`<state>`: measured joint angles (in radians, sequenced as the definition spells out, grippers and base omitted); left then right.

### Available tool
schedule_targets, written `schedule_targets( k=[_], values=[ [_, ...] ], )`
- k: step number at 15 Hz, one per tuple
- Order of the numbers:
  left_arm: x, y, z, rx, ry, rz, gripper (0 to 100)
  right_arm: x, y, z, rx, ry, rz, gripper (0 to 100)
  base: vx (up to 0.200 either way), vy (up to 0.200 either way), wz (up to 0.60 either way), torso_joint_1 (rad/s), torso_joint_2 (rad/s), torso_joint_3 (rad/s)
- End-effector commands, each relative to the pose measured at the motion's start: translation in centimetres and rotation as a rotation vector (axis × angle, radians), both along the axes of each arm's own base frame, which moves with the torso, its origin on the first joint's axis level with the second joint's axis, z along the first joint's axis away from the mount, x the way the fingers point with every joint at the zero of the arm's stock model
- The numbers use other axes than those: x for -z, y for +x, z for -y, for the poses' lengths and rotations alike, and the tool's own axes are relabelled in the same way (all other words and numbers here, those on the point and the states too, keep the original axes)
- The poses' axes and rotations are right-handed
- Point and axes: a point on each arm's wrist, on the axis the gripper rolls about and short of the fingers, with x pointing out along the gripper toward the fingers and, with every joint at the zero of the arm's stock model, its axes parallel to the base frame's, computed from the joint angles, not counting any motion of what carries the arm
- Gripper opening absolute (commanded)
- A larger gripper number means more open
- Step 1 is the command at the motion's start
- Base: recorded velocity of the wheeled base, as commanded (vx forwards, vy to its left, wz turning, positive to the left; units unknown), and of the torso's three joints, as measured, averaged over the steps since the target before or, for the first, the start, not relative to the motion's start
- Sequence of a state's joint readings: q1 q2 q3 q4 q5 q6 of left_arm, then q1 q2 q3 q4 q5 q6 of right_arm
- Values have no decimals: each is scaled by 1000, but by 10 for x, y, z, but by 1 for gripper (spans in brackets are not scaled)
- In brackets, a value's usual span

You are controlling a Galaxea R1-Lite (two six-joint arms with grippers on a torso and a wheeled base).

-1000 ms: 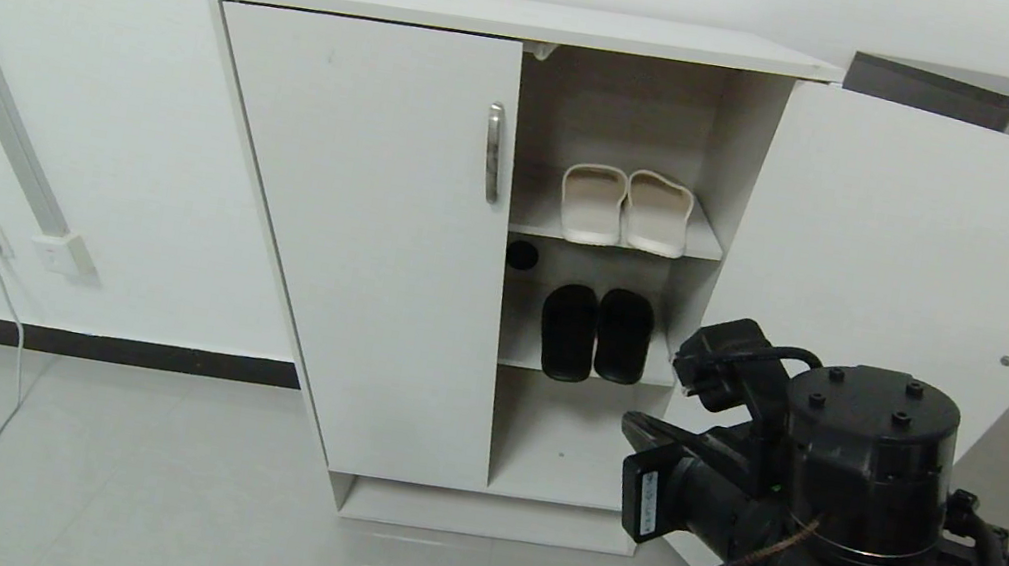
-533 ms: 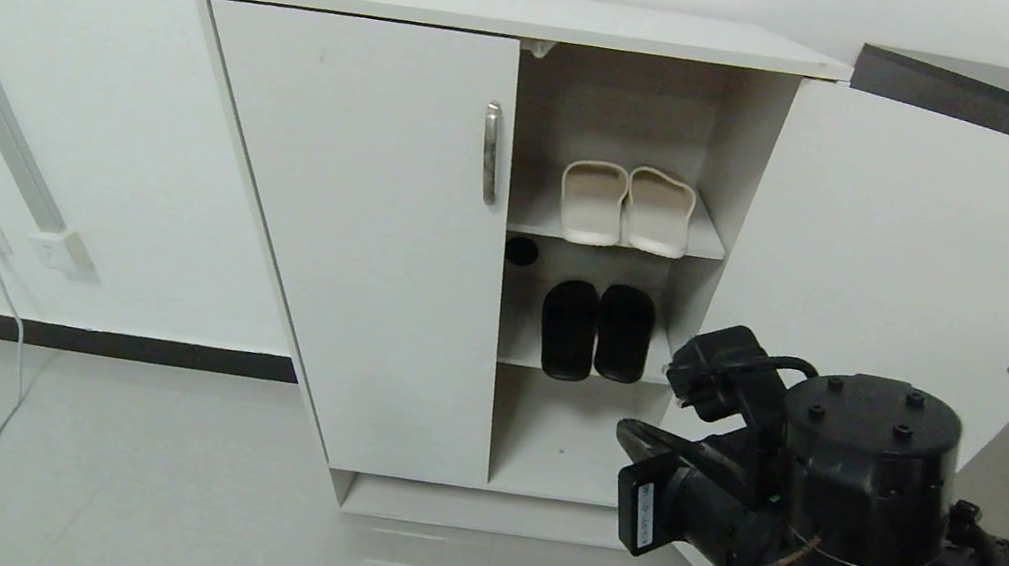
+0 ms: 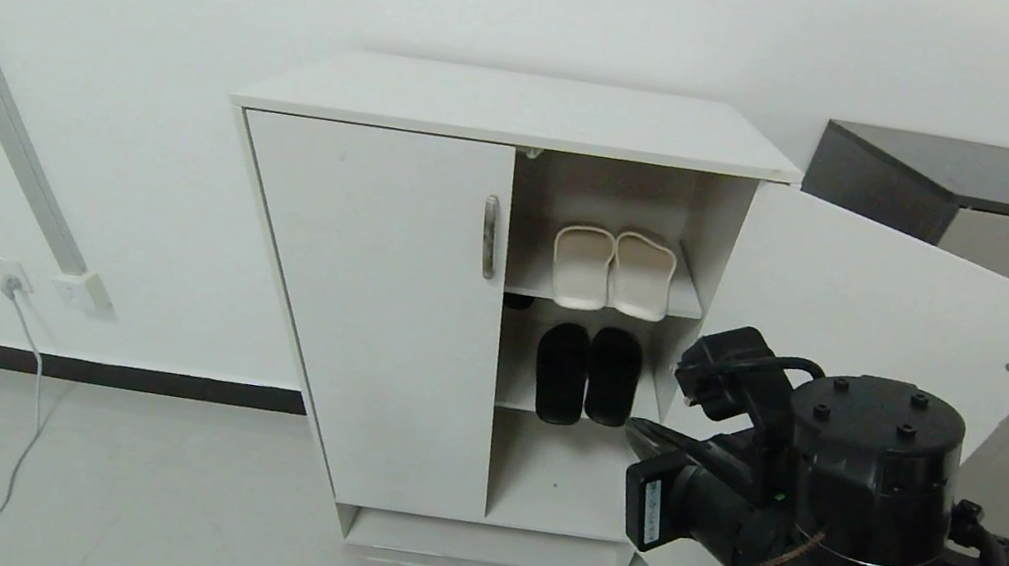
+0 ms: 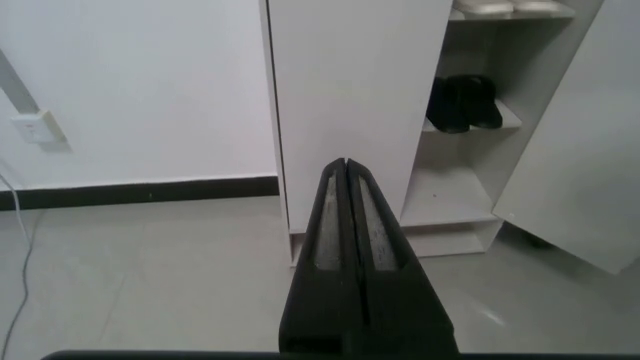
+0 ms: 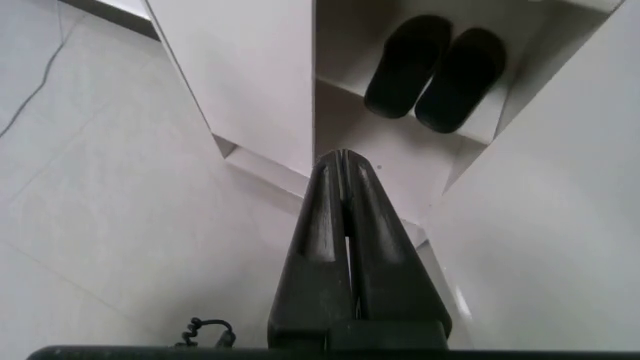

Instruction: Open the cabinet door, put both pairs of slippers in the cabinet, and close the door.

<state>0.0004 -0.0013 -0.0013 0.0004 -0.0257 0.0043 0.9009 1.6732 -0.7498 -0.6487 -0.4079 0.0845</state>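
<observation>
Now only the door is left to shut

Both pairs sit inside the cabinet (image 3: 522, 109). The white slippers (image 3: 613, 272) are on the upper shelf and the black slippers (image 3: 587, 374) on the shelf below, ahead of our right gripper (image 5: 345, 165) and beyond its tips. Its fingers (image 5: 325, 215) are pressed together with nothing between them. The left gripper (image 4: 345, 175) is likewise pressed together and bare, pointing at the shut left door (image 4: 350, 90). The open right door (image 3: 875, 311) stands swung wide, just beside the right fingers, its inner face toward us.

We judge the loading done, so the door is what we handle next. It looks like a stiff, flat board on hinges, light to swing but smooth, so the pads may slide along it. We would take it near its free edge, away from the hinge side, pushing on the outer face with closed fingers rather than pinching. A slow push should keep it from slamming or bouncing.
</observation>
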Motion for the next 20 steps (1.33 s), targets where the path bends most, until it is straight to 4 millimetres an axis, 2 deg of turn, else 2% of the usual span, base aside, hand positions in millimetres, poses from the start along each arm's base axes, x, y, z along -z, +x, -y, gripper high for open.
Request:
schedule_targets(
  k=[1,9,20],
  values=[
    [0,0,0,-1,0,-2,0,1,0,0,1,-4,-3,0,0,0,0,119,-456,-330],
    [0,0,0,-1,0,-1,0,2,0,1,1,-5,-4,0,0,0,0,156,-480,-327],
    [0,0,0,-1,0,-1,0,7,3,5,6,-15,-19,0,0,0,0,219,-540,-322]
  ],
)
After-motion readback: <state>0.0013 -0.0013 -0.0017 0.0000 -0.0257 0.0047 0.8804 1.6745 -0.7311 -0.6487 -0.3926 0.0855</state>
